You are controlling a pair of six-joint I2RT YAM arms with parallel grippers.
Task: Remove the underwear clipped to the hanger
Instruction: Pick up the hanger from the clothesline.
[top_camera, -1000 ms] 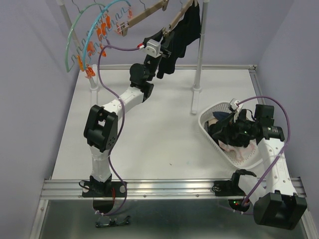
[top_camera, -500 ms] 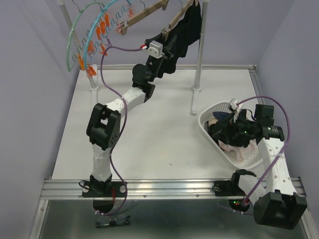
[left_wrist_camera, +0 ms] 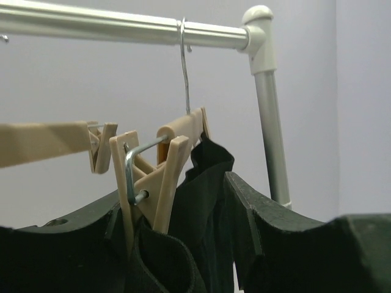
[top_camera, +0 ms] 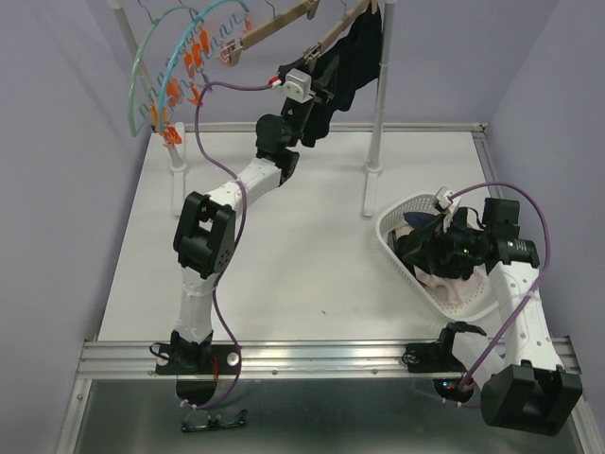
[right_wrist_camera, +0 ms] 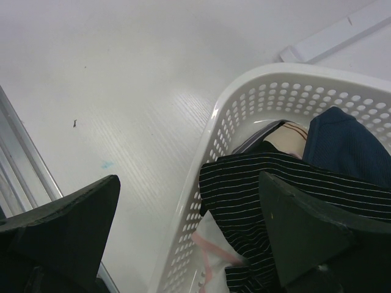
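Left wrist view: the underwear is shown pinched in the hanger clip, bracketed by the half-open, empty left gripper. If cloth is tugged unreleased, the hanger could be dragged off the rail. The right gripper is held wide open, empty, above the basket.

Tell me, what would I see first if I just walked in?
Black underwear hangs from a beige clip hanger on the rail at the back, with the left hand up at its clip. At the right, a white basket holds more clothes, the right hand open above it.
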